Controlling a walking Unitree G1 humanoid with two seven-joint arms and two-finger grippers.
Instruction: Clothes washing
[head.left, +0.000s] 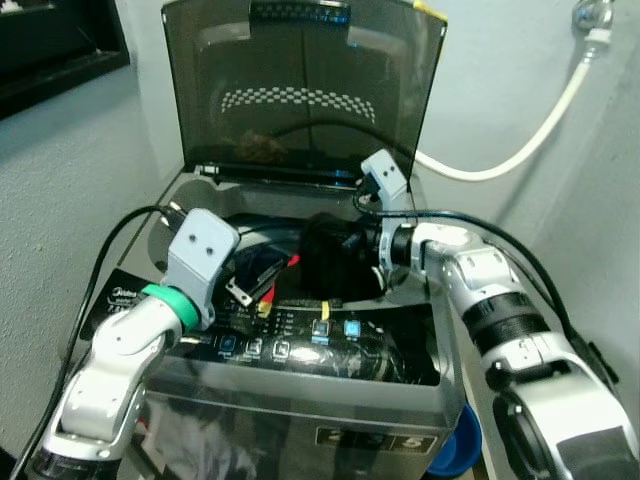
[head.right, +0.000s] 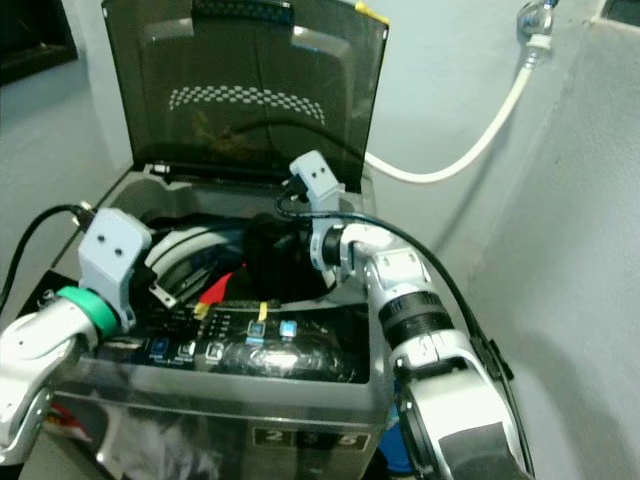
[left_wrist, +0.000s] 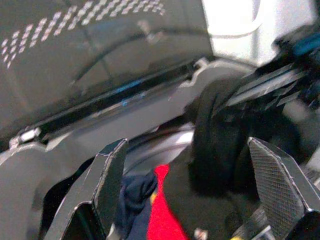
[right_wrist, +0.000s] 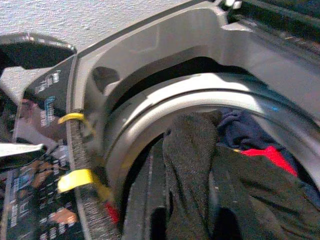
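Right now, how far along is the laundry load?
Done: washer lid is up, and red and navy clothes are in the drum. In hand: right gripper is pushing a black garment into the opening; left gripper hovers open over the drum. Left: release, close lid, use control panel.

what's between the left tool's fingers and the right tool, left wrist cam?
A black garment hanging over the washer drum, red cloth beneath, in the left wrist view.

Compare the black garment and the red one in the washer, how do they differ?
The black garment is held up at the drum's mouth in the right gripper; the red garment lies lower, ungripped. The black one shows as a big bunched mass, the red one as a small patch. Both are inside the washing machine.
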